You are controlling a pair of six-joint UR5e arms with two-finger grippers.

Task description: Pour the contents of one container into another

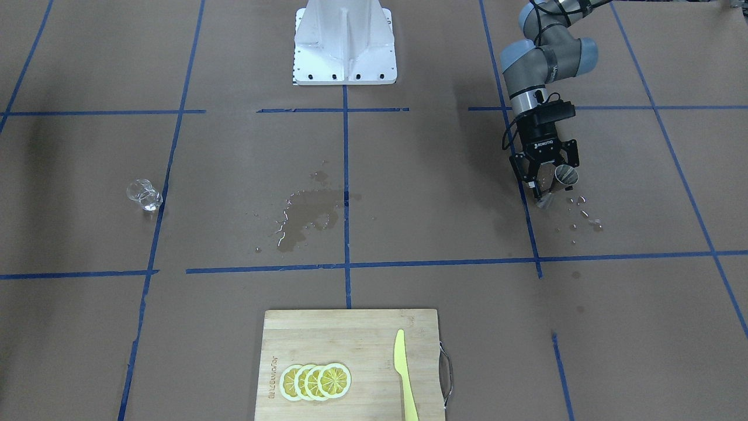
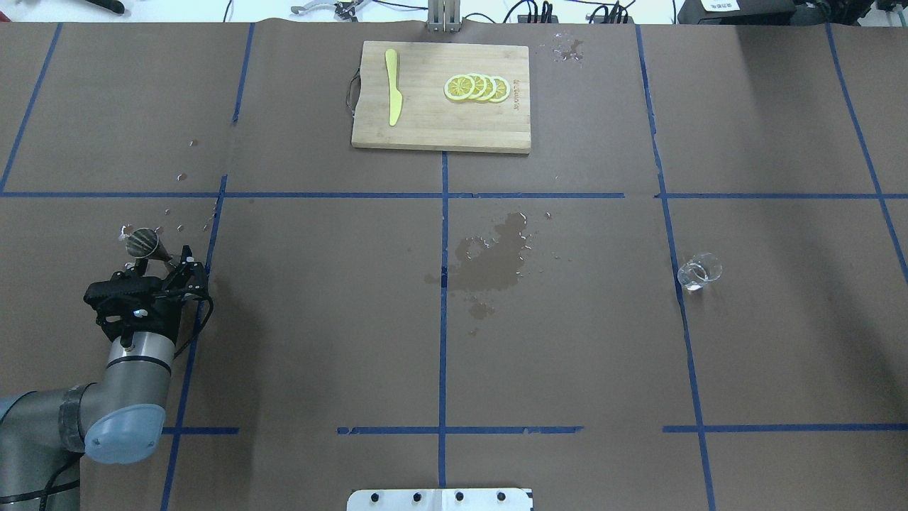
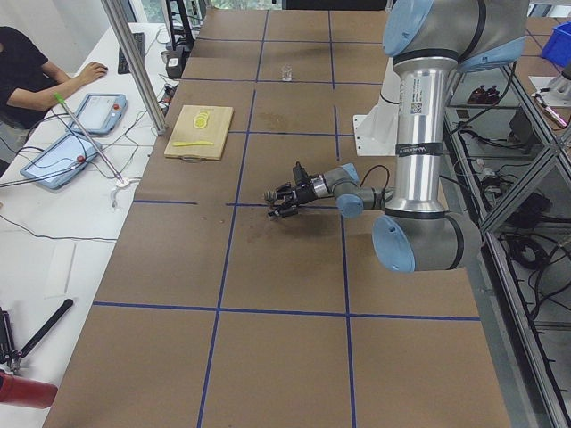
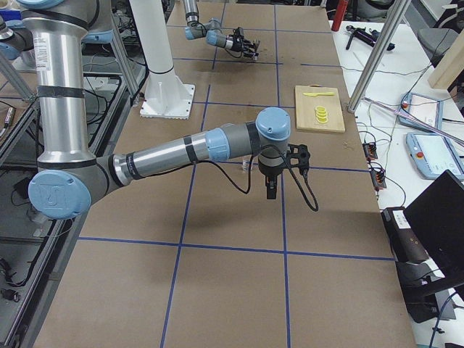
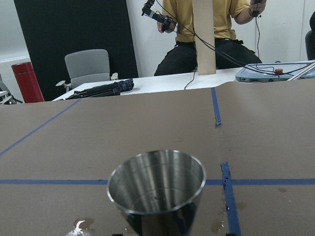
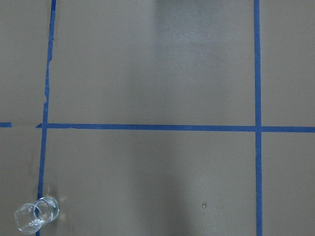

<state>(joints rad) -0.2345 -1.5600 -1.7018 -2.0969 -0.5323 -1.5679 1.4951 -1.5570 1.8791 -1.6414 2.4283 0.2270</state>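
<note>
**Cup (image 1: 144,195), clear glass, for pouring into jigger (image 1: 565,175)**

Handling, as judged: light, rigid, breakable. The smooth wall was likely slick, more so if wet. Best held from the side across the mid-wall, below the rim, with a gentle squeeze.
Looks: small, round, colourless. It stood upright; whether it held liquid could not be told.
Location: alone on the table (image 1: 409,193) beside a tape line (image 1: 156,234), on the robot's right, well apart from the jigger.
Jigger: stood among droplets (image 1: 587,216) between the spread jaws of the left gripper (image 1: 548,188), seemingly unclamped.
Right gripper (image 4: 270,190): hung above the table; apart or together could not be told
</note>
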